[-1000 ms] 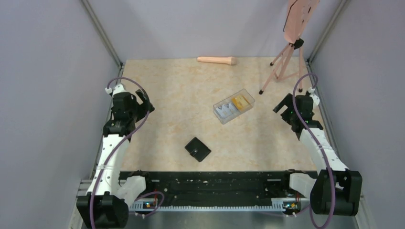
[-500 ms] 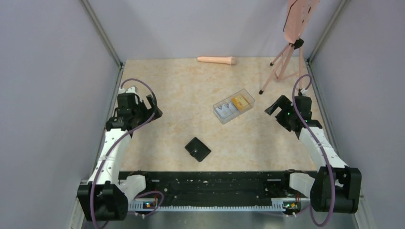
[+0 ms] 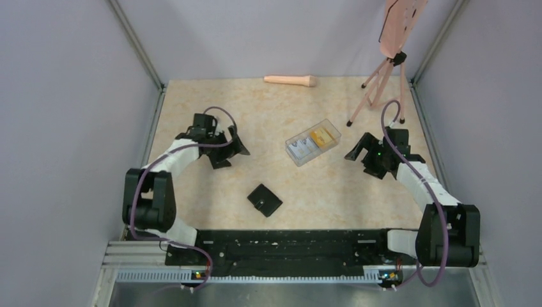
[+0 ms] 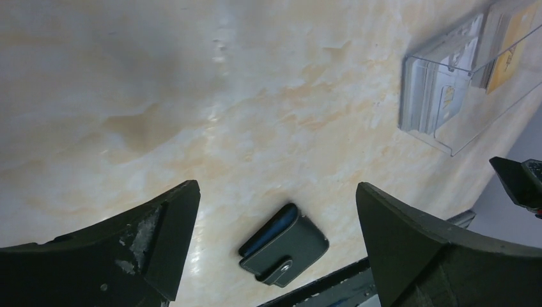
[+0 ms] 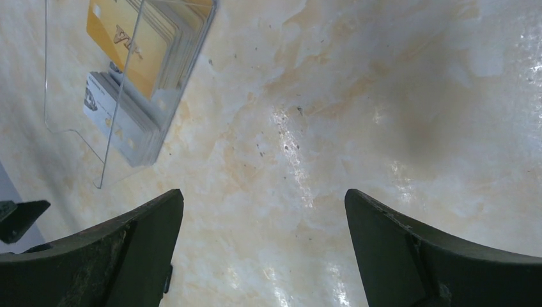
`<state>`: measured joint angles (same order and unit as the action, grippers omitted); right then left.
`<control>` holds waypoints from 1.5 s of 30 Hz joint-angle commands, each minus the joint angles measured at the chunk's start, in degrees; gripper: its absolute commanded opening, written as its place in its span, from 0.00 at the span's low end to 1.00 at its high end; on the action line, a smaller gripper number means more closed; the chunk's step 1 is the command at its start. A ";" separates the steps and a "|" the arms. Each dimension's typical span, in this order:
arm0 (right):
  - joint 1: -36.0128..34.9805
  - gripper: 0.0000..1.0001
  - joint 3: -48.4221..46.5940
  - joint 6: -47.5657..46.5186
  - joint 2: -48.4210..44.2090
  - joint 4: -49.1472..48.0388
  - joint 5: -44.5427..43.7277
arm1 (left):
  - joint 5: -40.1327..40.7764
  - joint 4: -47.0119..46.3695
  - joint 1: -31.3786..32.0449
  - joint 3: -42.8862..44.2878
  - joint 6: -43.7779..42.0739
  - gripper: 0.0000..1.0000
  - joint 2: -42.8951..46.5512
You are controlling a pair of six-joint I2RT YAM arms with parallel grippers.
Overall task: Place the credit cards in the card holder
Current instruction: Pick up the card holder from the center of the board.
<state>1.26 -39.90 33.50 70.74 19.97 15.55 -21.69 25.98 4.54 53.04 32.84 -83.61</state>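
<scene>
Your left hand (image 3: pixel 230 155) hangs over the beige marbled desk (image 3: pixel 255 109) at centre left of the overhead view, jaws spread wide and empty. Your right hand (image 3: pixel 358 160) sits at centre right, equally wide, gripping nothing. Between them, slightly above centre, the thin yellow-orange and grey-white plastic credit cards (image 3: pixel 323 135) sit in two stacks inside a clear rectangular plastic box (image 3: pixel 307 131). The small black, nearly square folding card holder (image 3: pixel 264 199) lies closed on the desk below centre, well apart from the box and both hands.
</scene>
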 commanded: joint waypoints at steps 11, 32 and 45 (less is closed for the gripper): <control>-0.90 0.95 -8.42 -5.50 4.37 5.28 2.36 | -2.23 6.93 17.58 34.02 3.11 0.90 -30.50; -35.78 0.91 -26.79 -16.44 20.05 9.22 6.43 | -1.59 14.28 17.29 -5.72 5.73 0.87 6.67; -44.19 0.70 -32.34 -15.95 37.07 2.79 16.13 | -12.27 1.46 16.52 -19.89 15.73 0.78 10.01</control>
<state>-41.21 -68.77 18.00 104.86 25.56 28.14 -30.46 33.76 21.58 35.51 45.10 -73.25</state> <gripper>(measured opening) 0.711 0.792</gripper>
